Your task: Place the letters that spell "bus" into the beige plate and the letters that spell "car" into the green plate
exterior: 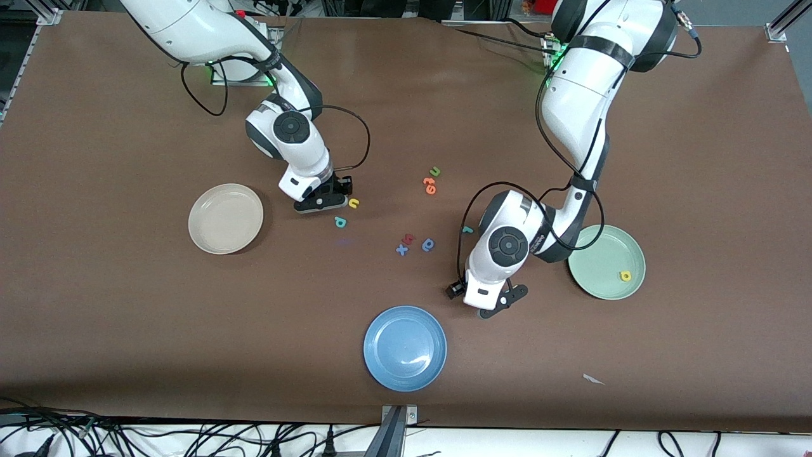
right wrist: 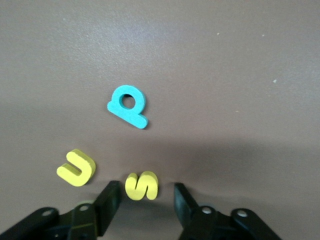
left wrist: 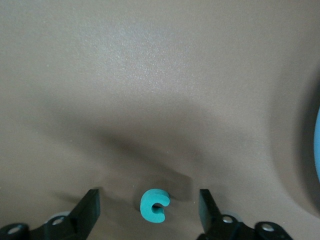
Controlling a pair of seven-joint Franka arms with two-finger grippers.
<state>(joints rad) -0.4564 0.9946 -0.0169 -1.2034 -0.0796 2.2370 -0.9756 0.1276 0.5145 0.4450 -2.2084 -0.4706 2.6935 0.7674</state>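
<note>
Yellow s (right wrist: pixel 141 185) lies on the table between the right gripper's (right wrist: pixel 142 197) narrowing, not yet touching fingers, beside the beige plate (exterior: pixel 225 218). Teal c (left wrist: pixel 154 205) sits between the left gripper's (left wrist: pixel 149 207) wide fingers, nearer the camera than the green plate (exterior: pixel 606 261).

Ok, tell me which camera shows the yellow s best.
The right wrist view: the yellow s lies plainly on the table between the right gripper's open fingers. The front view hides it under that gripper; the left wrist view misses it.

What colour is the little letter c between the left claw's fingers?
Teal. The letter c shows best in the left wrist view, lying on the table.
</note>
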